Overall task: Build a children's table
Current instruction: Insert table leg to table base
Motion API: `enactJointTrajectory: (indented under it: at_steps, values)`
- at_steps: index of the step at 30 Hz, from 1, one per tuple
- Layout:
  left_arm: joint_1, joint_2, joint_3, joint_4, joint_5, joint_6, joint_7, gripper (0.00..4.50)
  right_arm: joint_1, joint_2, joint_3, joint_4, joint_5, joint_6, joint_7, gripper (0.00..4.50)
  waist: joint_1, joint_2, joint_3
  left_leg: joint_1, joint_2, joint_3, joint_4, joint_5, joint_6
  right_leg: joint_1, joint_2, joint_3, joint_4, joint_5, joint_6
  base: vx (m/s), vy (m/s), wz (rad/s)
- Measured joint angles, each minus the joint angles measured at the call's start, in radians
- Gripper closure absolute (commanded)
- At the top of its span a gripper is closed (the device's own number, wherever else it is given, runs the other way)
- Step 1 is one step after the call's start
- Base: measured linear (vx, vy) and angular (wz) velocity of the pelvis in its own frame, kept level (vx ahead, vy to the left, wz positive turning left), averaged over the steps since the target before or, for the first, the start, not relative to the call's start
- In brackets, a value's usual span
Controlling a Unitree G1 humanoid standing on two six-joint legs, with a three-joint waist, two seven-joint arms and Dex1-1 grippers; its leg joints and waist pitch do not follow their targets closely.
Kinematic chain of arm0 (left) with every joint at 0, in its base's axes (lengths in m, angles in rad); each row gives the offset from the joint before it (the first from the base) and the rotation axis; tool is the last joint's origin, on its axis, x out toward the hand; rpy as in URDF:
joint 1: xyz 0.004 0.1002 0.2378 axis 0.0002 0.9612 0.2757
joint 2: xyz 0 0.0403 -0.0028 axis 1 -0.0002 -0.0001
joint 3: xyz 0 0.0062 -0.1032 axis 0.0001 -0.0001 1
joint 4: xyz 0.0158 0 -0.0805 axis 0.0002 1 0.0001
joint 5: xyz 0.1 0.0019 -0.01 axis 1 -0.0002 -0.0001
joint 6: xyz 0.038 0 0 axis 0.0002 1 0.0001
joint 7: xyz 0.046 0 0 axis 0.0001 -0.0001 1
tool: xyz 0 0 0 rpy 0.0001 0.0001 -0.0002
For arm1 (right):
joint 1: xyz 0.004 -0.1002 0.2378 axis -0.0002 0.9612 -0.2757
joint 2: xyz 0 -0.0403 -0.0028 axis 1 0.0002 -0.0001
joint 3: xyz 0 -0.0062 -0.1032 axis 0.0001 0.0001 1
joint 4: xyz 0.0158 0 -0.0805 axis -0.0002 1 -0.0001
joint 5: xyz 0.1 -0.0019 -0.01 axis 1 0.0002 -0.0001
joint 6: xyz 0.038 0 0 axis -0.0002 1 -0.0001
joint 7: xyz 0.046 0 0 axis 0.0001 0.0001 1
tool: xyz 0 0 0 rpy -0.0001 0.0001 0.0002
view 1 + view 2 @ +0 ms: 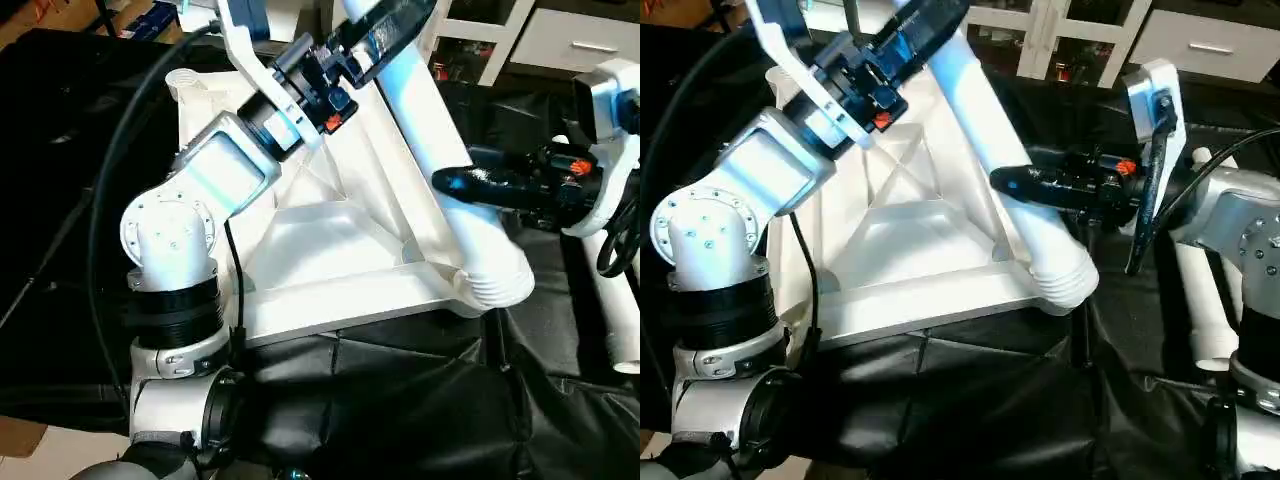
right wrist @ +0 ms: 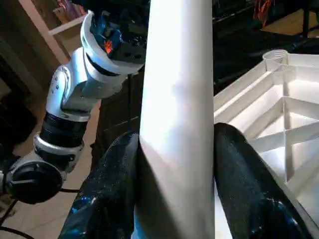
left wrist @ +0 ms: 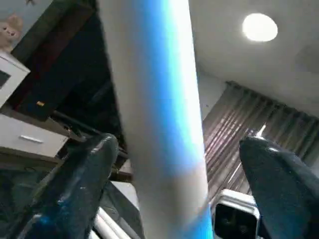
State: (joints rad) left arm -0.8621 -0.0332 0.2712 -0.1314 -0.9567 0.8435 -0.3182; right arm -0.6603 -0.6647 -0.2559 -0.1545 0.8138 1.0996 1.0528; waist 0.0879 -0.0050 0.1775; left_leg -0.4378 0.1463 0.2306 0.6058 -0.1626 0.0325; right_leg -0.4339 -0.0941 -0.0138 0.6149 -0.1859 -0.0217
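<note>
White tabletop [image 1: 330,250] lying ribbed side up on black cloth [image 1: 420,400], leg [image 1: 440,160] held above near corner socket (leaning), right gripper [image 2: 174,164] clamped on leg, left gripper [image 3: 174,164] spread wide around upper end, not touching.

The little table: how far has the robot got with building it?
Early days. The white table top lies underside up on the black cloth. One leg is held above the near corner socket; the right gripper clamps it low, while the left gripper stands open around it higher up. At least one more leg lies alongside, and the far corner socket is empty.
</note>
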Motion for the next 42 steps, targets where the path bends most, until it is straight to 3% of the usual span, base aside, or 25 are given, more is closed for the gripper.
enactJointTrajectory:
  at_steps: [12, 27, 28, 35, 37, 42]
  values:
    - [0.000, -0.002, 0.012, 0.007, -0.043, -0.004, 0.013, 1.52, 0.003, -0.026, 0.039, 0.001, -0.006, -0.051, 0.005, 2.70, 0.000, 0.000, 0.000, 0.000, 0.000, 0.000, 0.002, 0.001, 0.002, 0.001, 0.000, 0.000, 0.001, 0.002, 0.000, 0.000, 0.000, 0.00]
    - [0.000, -0.011, 0.013, 0.006, -0.071, -0.007, 0.049, 2.48, 0.012, -0.038, 0.069, 0.001, -0.005, -0.094, 0.011, 2.70, 0.000, 0.001, -0.001, 0.000, 0.000, 0.000, 0.004, 0.005, 0.007, 0.003, 0.000, 0.000, 0.000, 0.006, -0.005, 0.000, 0.000, 0.00]
    - [0.000, -0.010, 0.012, 0.006, -0.071, -0.008, 0.049, 2.70, 0.012, -0.038, 0.069, 0.001, -0.005, -0.097, 0.011, 2.70, 0.000, 0.001, -0.001, 0.000, 0.000, 0.000, 0.005, 0.005, 0.007, 0.004, 0.000, 0.000, 0.000, 0.007, -0.006, 0.000, 0.000, 0.00]
    - [0.000, -0.014, 0.008, 0.006, -0.072, -0.039, 0.039, 2.83, 0.012, -0.037, 0.071, 0.001, -0.003, -0.120, 0.001, 2.70, 0.000, 0.001, -0.001, 0.000, 0.000, 0.000, 0.005, 0.006, 0.008, 0.004, 0.000, 0.000, -0.001, 0.008, -0.006, 0.000, 0.000, 0.00]
    - [0.007, -0.012, 0.008, 0.006, -0.073, -0.050, 0.008, 2.84, 0.010, -0.029, 0.071, -0.001, -0.001, -0.122, -0.007, 2.14, -0.001, 0.001, -0.001, 0.000, 0.000, 0.000, 0.005, 0.006, 0.008, 0.004, 0.000, 0.000, 0.000, 0.008, -0.006, 0.000, 0.000, 0.00]
    - [0.035, 0.038, -0.003, 0.002, -0.093, -0.052, -0.143, 2.85, 0.019, -0.027, 0.079, -0.002, 0.010, -0.119, 0.004, 1.69, 0.000, 0.001, -0.001, 0.000, 0.000, 0.000, 0.005, 0.006, 0.008, 0.004, 0.000, 0.000, -0.001, 0.008, -0.006, 0.000, 0.000, 0.00]
